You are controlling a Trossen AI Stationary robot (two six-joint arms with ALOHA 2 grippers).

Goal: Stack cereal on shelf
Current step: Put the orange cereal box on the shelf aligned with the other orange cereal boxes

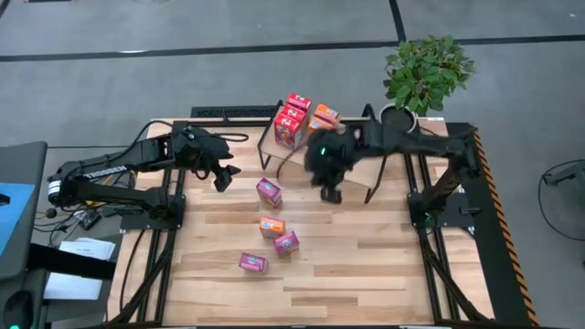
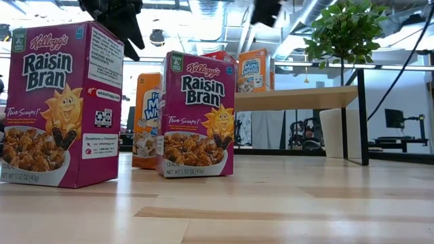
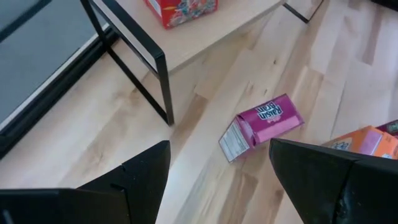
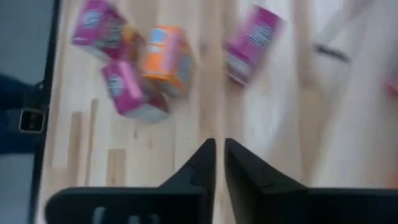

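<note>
Red cereal boxes (image 1: 292,121) and two orange ones (image 1: 323,115) stand on the shelf (image 1: 352,163), a light board on black wire legs. On the table are three magenta boxes (image 1: 268,192), (image 1: 286,243), (image 1: 252,263) and an orange box (image 1: 271,226). My left gripper (image 1: 224,174) hovers open left of the shelf; in its wrist view the gripper (image 3: 217,180) looks down on a magenta box (image 3: 261,126) standing upright. My right gripper (image 1: 329,187) hangs shut and empty in front of the shelf, above the table (image 4: 219,162).
A potted plant (image 1: 425,73) stands at the table's far right corner, beside the shelf. A black shelf leg (image 3: 155,81) stands close to my left gripper. Bare wood (image 1: 384,265) lies toward the table's near right side.
</note>
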